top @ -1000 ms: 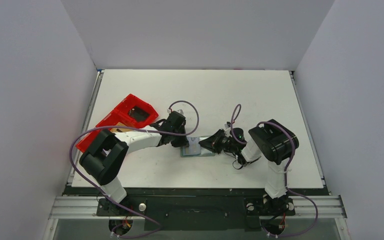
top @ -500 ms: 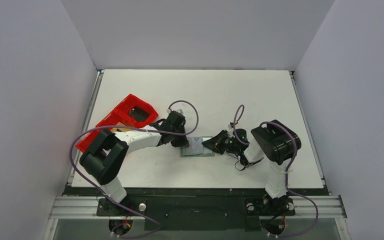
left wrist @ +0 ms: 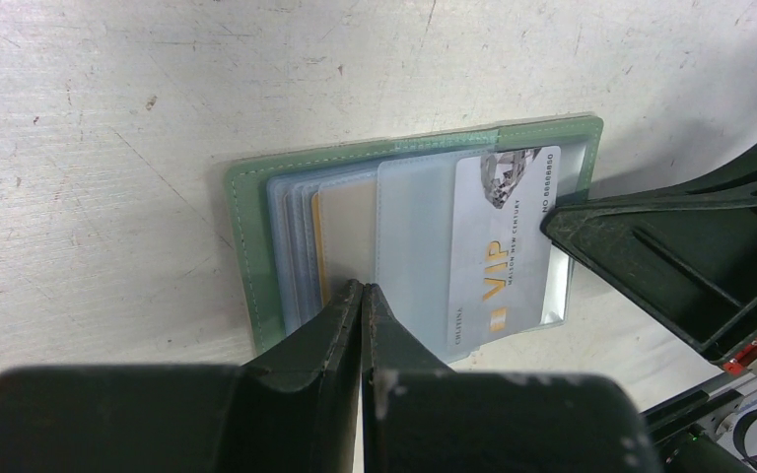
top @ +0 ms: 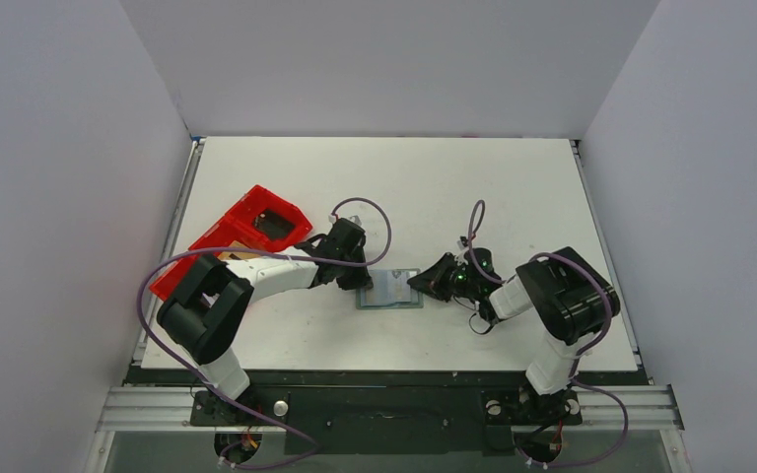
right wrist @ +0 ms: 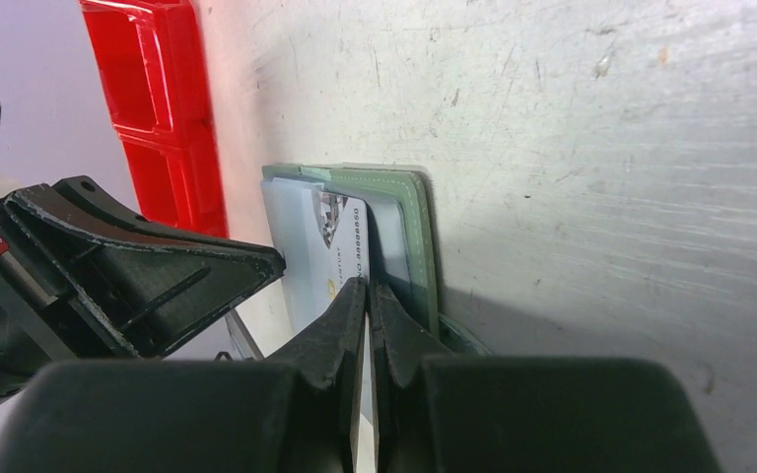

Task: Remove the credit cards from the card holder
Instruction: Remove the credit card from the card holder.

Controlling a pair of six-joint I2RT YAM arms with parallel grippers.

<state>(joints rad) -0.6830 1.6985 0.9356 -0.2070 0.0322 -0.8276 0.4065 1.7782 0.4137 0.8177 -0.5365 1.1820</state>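
Backing the right gripper point(top: 416, 282) rightward, jaws pressed together; pinning the wallet point(left wrist: 246, 227) with the closed left gripper point(left wrist: 363, 291); judging the card point(left wrist: 503, 246) stiff, slick, best pinched edgewise.

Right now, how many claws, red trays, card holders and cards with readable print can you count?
Claws: 2, left claw and right claw
Red tray: 1
Card holder: 1
Card with readable print: 1
Total: 5

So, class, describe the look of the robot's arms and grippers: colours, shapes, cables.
The left arm and right arm have white links, bulky black joints and looping purple cables. The left gripper and right gripper are black, with two tapered wedge-shaped fingers and a small red tab.
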